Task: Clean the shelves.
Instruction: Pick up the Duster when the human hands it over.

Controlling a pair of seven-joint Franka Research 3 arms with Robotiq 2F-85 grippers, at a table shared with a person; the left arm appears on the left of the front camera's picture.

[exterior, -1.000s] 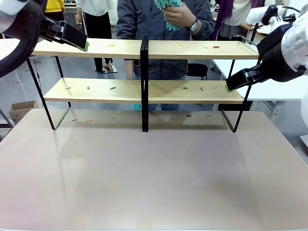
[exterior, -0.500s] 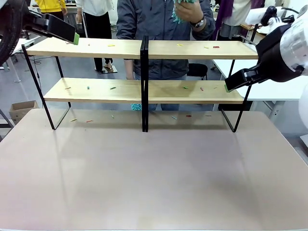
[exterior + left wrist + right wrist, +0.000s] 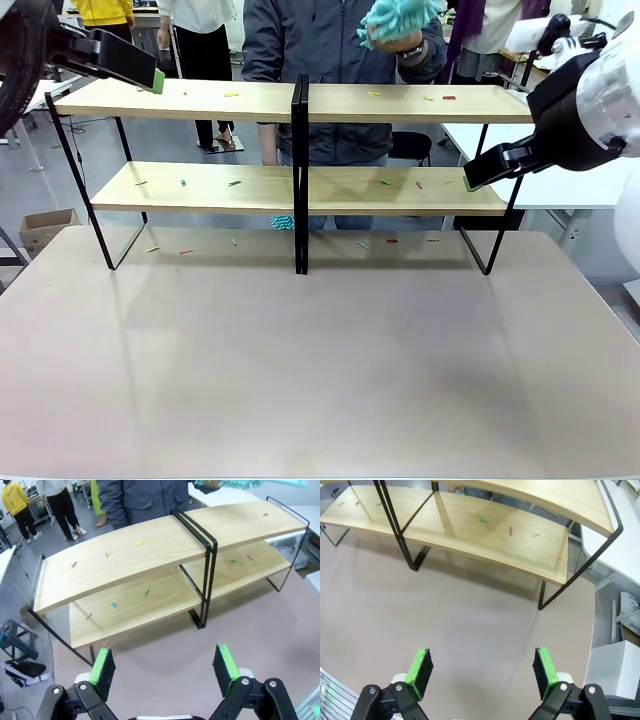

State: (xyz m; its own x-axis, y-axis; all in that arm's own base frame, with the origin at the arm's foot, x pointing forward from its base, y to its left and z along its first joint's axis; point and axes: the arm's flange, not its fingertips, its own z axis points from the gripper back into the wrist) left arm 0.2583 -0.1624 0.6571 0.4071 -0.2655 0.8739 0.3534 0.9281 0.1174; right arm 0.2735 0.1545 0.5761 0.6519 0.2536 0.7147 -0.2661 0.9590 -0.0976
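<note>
The shelves [image 3: 220, 100] stand across the far half of the table, two light-wood boards on a black frame with a central post. Small coloured scraps [image 3: 232, 183] dot both boards and the table under them. My left gripper [image 3: 150, 75] hovers just above the top board's left end, open and empty; its wrist view looks down on the shelves [image 3: 150, 555] past its fingers [image 3: 103, 666]. My right gripper [image 3: 470, 180] hangs at the lower board's right end, open and empty, looking over the shelves [image 3: 485, 535]. Behind the shelves, a person's raised hand holds a teal fluffy duster [image 3: 395, 20].
The brown tabletop [image 3: 320, 360] stretches bare in front of the rack. A white table [image 3: 560, 165] stands right of the shelves and a cardboard box [image 3: 45, 228] sits on the floor at left. A teal object [image 3: 284, 222] shows behind the lower board. Other people stand farther back.
My left gripper has risen from the top board's left end and drawn slightly left. The person has lifted the teal duster higher. My right gripper barely shifted.
</note>
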